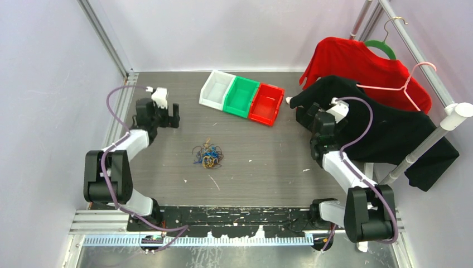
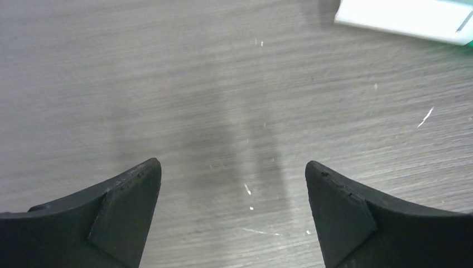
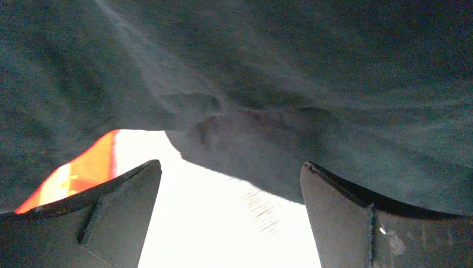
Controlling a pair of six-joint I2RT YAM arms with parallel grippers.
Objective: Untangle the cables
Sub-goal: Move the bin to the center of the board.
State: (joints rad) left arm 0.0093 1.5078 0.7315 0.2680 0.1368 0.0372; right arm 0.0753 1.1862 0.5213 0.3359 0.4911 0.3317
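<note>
The cables point(image 1: 208, 156) lie as one small knot of blue, orange-yellow and dark strands on the grey table point(image 1: 262, 162), midway between the arms. My left gripper point(image 1: 169, 116) hangs open at the back left, well away from the knot. Its wrist view shows bare table between the wide-apart fingers of the left gripper point(image 2: 233, 184). My right gripper point(image 1: 304, 113) is at the back right, open, its tips against a hanging black garment point(image 1: 390, 128). In its wrist view the right gripper point(image 3: 230, 184) holds nothing; the black garment point(image 3: 279, 84) fills the upper frame. Neither wrist view shows the cables.
A white bin point(image 1: 217, 89), a green bin point(image 1: 241, 96) and a red bin point(image 1: 266, 104) stand in a row at the back. A red shirt point(image 1: 362, 64) hangs on the rack at the right. The white bin's edge point(image 2: 401, 17) shows in the left wrist view.
</note>
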